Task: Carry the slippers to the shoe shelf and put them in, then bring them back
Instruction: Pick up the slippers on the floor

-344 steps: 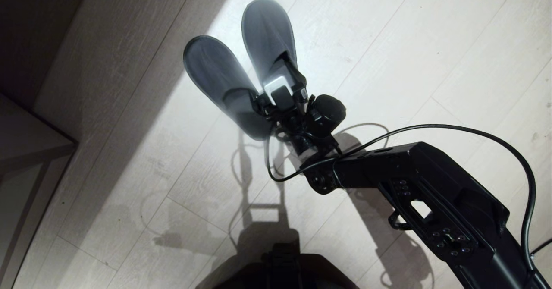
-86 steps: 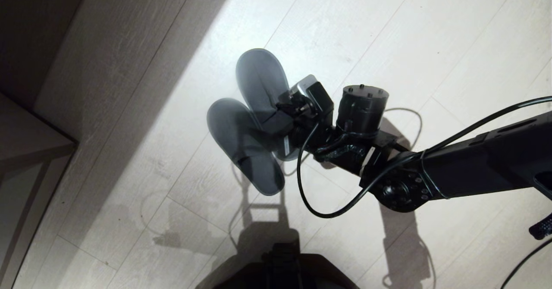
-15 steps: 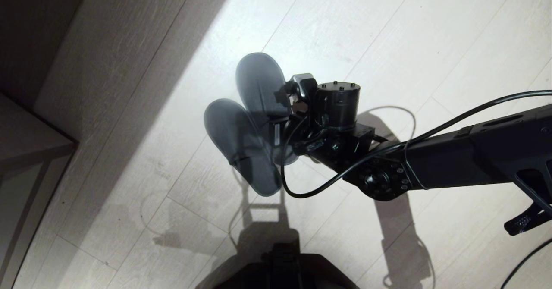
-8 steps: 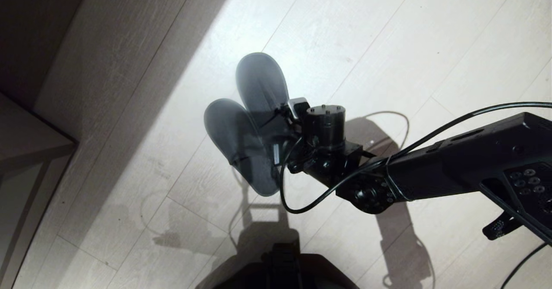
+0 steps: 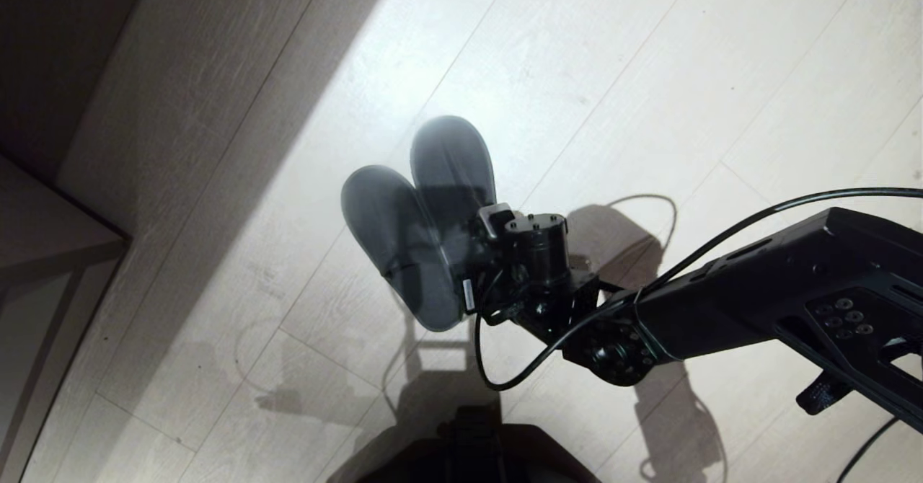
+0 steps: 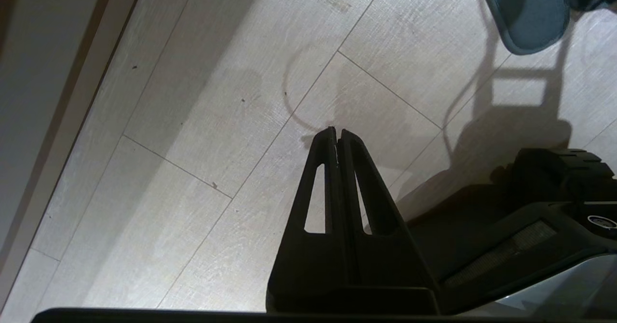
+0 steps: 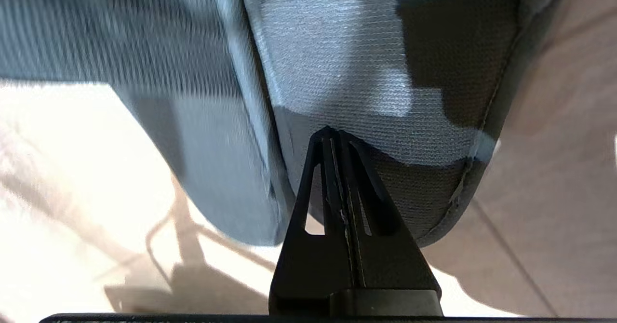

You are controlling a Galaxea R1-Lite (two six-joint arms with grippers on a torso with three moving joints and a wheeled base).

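Our right gripper (image 7: 337, 135) presses shut on one slipper at its heel, with both on the floor (image 5: 649, 72); no shoe shelf shows near them, so we judge carrying remains.

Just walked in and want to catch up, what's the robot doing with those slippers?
The right gripper is shut against the heel of one of the grey-blue slippers, and the pair rests on the pale wood floor. The left gripper is shut and empty, parked low over the floor beside the robot's base. Only a corner of furniture shows at the left.
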